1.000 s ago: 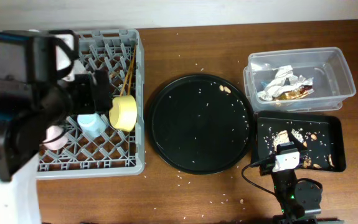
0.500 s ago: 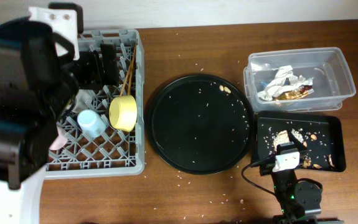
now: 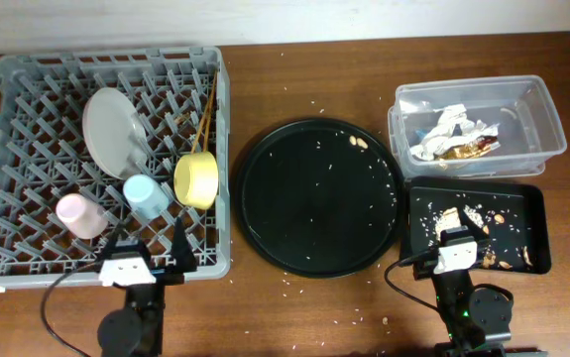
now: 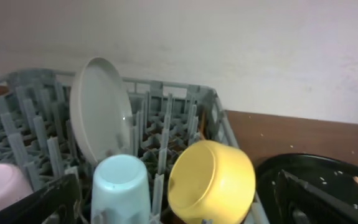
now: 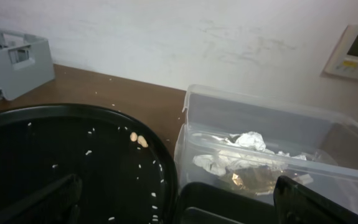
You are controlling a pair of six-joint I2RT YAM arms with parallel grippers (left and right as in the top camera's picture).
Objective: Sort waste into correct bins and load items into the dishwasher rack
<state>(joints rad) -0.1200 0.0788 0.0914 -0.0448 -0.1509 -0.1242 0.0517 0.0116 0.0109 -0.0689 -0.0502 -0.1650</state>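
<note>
The grey dishwasher rack at the left holds the pale grey plate on edge, the light-blue cup, the pink cup, the yellow bowl and the wooden chopsticks. The clear tub holds the foil wrapper. The shallow black tray holds beige scraps. My left gripper is open and empty at the rack's front edge, facing the blue cup and bowl. My right gripper is open and empty over the black tray's front part.
A large round black tray with scattered crumbs lies between the rack and the bins. Crumbs dot the wooden table. A wall stands behind the rack and tub.
My left arm has pulled back from over the rack to the table's front edge, uncovering the plate and cups. The right arm has not moved.
</note>
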